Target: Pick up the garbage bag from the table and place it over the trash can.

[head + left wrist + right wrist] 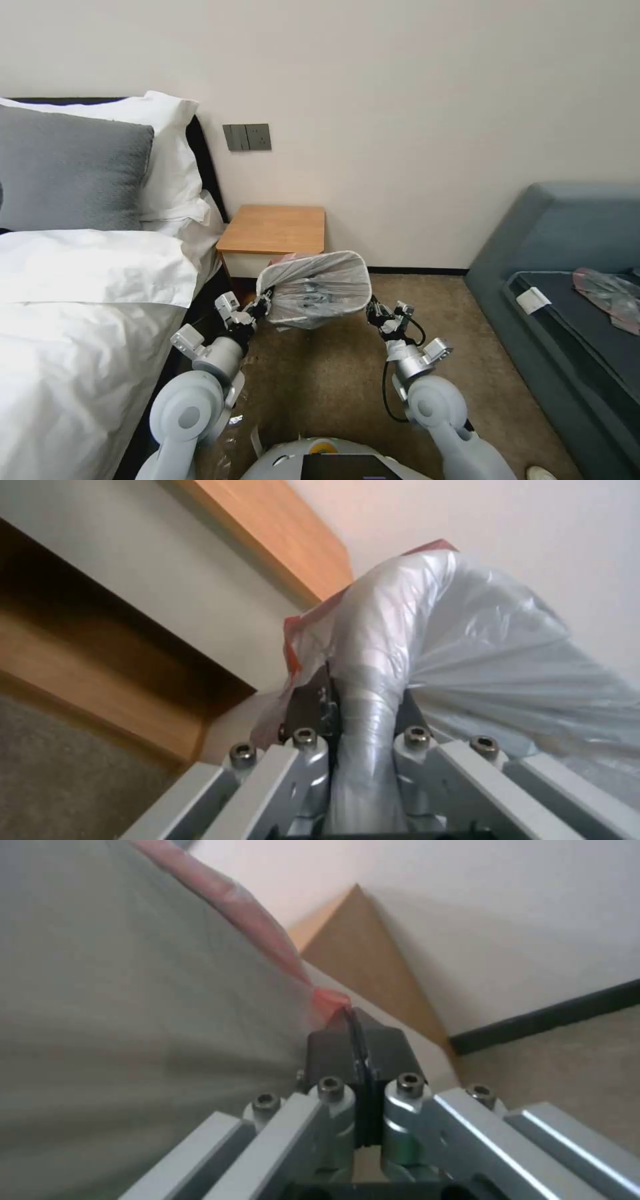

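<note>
We see the garbage bag (319, 288), translucent grey and wrinkled with a pink rim, stretched over the trash can (343, 255), just near of the table (273, 229).

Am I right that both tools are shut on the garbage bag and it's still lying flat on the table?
Not quite. Both the left tool and the right tool are shut on the garbage bag, but the head view shows it lifted off the table, stretched open in the air between the two tools, in front of the table.
</note>
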Robot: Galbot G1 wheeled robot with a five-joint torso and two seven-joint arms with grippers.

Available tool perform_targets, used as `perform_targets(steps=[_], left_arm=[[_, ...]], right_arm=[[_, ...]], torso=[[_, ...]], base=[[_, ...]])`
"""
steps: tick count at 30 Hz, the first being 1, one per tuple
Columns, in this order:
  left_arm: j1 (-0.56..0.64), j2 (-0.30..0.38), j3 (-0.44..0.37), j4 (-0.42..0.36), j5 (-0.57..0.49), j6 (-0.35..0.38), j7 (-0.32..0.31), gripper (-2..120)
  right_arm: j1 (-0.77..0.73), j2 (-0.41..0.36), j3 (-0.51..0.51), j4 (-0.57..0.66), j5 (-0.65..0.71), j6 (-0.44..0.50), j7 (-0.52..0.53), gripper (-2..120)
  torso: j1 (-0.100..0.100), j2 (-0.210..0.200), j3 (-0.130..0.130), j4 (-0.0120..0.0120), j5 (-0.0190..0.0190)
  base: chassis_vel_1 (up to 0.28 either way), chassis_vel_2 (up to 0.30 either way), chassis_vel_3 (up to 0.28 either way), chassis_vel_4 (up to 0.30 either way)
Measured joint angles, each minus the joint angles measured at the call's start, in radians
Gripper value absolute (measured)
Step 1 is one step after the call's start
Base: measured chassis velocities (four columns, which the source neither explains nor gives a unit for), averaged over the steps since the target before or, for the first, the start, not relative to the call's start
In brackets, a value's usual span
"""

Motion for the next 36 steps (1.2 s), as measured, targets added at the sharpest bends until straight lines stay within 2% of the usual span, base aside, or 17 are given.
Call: perform_targets(steps=[11,19,22,23,27,29,31,32,36], left_arm=[[-0.002,0.003,0.002,-0.003,-0.024,0.004,-0.002,5],[-0.015,0.001,0.002,0.013,-0.015,0.005,-0.003,5],[-0.029,0.001,-0.004,0.033,0.021,0.015,-0.006,5],[-0.029,0.001,-0.004,0.033,0.021,0.015,-0.006,5],[-0.048,0.001,-0.021,0.064,0.059,0.038,-0.017,3],[-0.051,0.002,-0.021,0.070,0.064,0.044,-0.020,3],[-0.055,0.002,-0.021,0.084,0.080,0.056,-0.028,3],[-0.055,0.002,-0.021,0.084,0.080,0.056,-0.028,3],[-0.064,0.003,-0.020,0.097,0.095,0.069,-0.038,3]], right_arm=[[0.008,-0.028,0.007,-0.048,-0.145,-0.003,0.044,0],[0.005,-0.029,0.014,-0.058,-0.231,0.012,0.019,0],[-0.022,-0.030,0.025,-0.036,-0.328,-0.001,-0.001,14],[-0.022,-0.030,0.025,-0.036,-0.328,-0.001,-0.001,14],[-0.089,-0.050,0.050,0.038,-0.483,-0.047,-0.015,34],[-0.103,-0.054,0.059,0.055,-0.517,-0.057,-0.016,37],[-0.136,-0.059,0.098,0.086,-0.609,-0.081,-0.046,48],[-0.136,-0.059,0.098,0.086,-0.609,-0.081,-0.046,48],[-0.175,-0.069,0.142,0.112,-0.680,-0.092,-0.074,62]], torso=[[0.000,0.000,0.000,0.0000,-0.0001],[0.000,0.000,0.000,0.0001,-0.0001],[0.000,0.000,0.000,0.0000,0.0000],[0.000,0.000,0.000,0.0000,0.0000],[0.000,0.000,0.000,0.0000,0.0000],[0.000,0.000,0.000,0.0000,-0.0002],[0.000,0.000,0.000,0.0000,-0.0001],[0.000,0.000,0.000,0.0000,-0.0001],[0.000,0.000,0.000,-0.0003,-0.0002]], base=[[0.000,0.000,0.000,0.000],[0.000,0.000,0.000,0.000],[0.000,0.000,0.000,0.000],[0.000,0.000,0.000,0.000],[0.000,0.000,0.000,0.000],[0.000,0.000,0.000,0.000],[0.000,0.000,0.000,0.000],[0.000,0.000,0.000,0.000],[0.000,0.000,0.000,0.000]])
